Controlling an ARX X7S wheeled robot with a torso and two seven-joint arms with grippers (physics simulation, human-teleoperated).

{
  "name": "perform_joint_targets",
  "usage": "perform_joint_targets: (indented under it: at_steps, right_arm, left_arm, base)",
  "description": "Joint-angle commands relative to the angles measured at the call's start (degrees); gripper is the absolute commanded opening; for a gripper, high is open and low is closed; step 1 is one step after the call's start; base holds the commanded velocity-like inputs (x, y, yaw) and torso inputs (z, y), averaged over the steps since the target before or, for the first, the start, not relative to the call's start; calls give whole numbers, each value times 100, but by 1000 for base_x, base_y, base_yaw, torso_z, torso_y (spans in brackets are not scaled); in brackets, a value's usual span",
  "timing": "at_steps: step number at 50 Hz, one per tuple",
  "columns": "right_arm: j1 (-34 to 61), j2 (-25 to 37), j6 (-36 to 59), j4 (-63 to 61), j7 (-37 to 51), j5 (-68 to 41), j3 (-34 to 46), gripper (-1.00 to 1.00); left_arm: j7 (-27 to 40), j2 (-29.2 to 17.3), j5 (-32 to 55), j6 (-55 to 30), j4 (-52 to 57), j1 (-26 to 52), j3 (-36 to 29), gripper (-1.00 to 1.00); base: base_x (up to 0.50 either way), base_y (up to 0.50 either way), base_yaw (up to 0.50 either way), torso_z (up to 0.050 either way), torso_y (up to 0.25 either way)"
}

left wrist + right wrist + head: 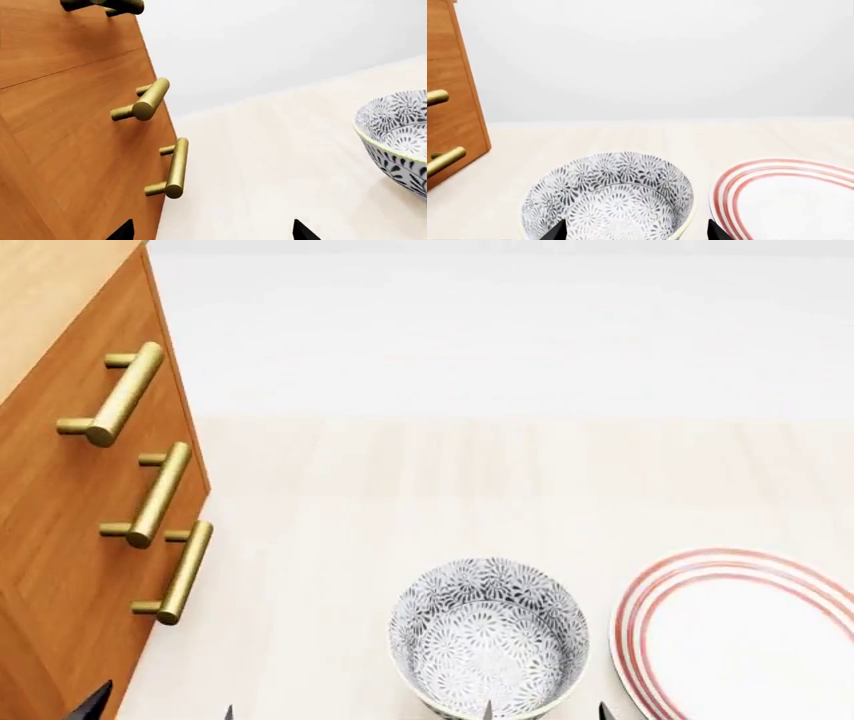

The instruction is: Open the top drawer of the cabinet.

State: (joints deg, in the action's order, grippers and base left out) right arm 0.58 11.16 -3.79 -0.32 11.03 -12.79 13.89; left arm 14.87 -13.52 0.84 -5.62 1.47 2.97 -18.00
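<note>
The cabinet (pixel 47 290) stands at the left, orange-brown, with three stacked drawers, all shut. The top drawer (pixel 127 320) carries a brass bar handle (pixel 114 395). In the left wrist view the top drawer (pixel 67 40) lies above a seam, and its handle (pixel 110 6) is cut off by the frame edge. My left gripper (pixel 213 232) is open and empty, low beside the cabinet's front corner, well below the top handle; it also shows in the head view (pixel 158 708). My right gripper (pixel 636 232) is open and empty at the near side of the bowl.
A grey-and-white patterned bowl (pixel 487 640) sits right of the cabinet, also in the right wrist view (pixel 610 197). A white plate with red rings (pixel 741 635) lies to its right. The middle (pixel 150 495) and bottom (pixel 180 573) handles stick out below the top one.
</note>
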Motion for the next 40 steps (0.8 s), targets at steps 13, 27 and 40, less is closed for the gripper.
perform_joint_targets:
  at_steps: [13,27,40]
  right_arm:
    - [-19,-42,37,-25,-26,61,-49,100]
    - [36,-26,18,38,15,9,-33,100]
    - [58,1,51,35,46,-70,-21,100]
  left_arm:
    - [-150,-707,-2477,-952,-1,923,-1178,100]
    - [-354,-918,-3440,-1378,-76,1470,-1650,100]
    - [-669,-1011,-3922,-1755,151,1769,-1831,100]
  base:
    - [0,0,0,0,0]
    - [0,0,0,0,0]
    - [0,0,0,0,0]
